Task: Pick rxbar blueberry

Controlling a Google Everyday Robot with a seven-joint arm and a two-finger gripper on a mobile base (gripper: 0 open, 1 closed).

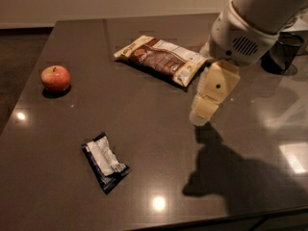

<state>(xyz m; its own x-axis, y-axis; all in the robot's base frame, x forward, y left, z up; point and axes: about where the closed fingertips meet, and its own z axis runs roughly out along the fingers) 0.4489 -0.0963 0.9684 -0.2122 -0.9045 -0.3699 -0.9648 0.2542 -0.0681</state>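
Observation:
The rxbar blueberry (105,162) lies flat on the dark table (154,129) at the front left, a navy wrapper with a crinkled white label panel. My gripper (198,117) hangs from the white arm above the table's middle right, well to the right of the bar and apart from it. It points down, just in front of the snack bag's right end.
A cream-and-brown snack bag (161,58) lies at the back middle. A red apple (55,78) sits at the left. A dark cup (285,49) stands at the right edge. The table's front edge runs along the bottom.

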